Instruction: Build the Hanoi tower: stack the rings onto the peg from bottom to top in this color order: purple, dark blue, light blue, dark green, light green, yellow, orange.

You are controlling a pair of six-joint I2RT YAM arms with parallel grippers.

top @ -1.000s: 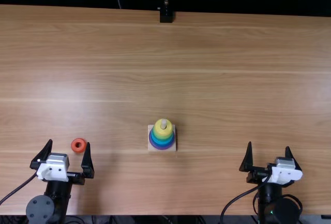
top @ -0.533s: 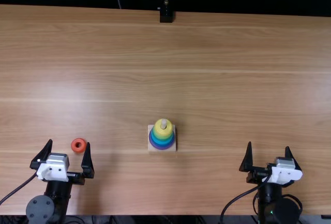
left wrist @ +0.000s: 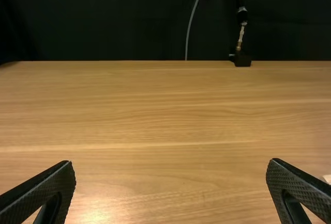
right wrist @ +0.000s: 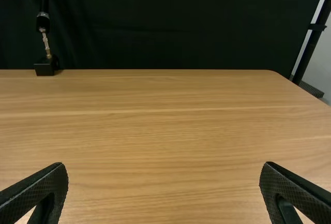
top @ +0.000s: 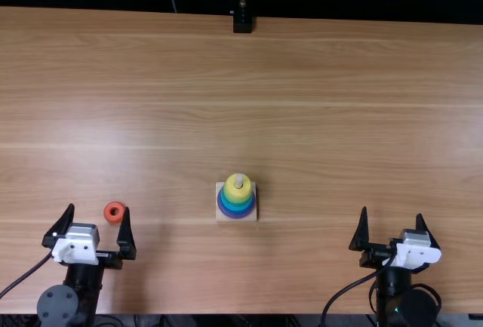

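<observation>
taking twelve o'clock as the far side of the table in the top view, the orange ring (top: 114,204) lies flat on the table (top: 317,138) at about one o'clock from the middle of the left gripper (top: 99,208), very near one of its fingers as seen from above. that gripper stands wide open and holds nothing; the right gripper (top: 392,212), at about three o'clock from the stack, is just as wide open and empty. the stack has the yellow ring (top: 232,186) on top and the purple ring (top: 237,214) lowest on the base (top: 220,216), with blue and green between; the exact shades there are hard to tell. only the orange ring looks left to place.

the likeliest slip is at the pickup: if the left gripper drops without first centring on the ring, a fingertip could land on the rim or push it off towards eleven o'clock. a pinch off centre might leave it tilted. the stack sits at three o'clock from the ring, and only a short tip of the peg (top: 238,181) stands up, so a small misjudgement could rest the ring crookedly on the yellow one, or nudge the base aside.
</observation>
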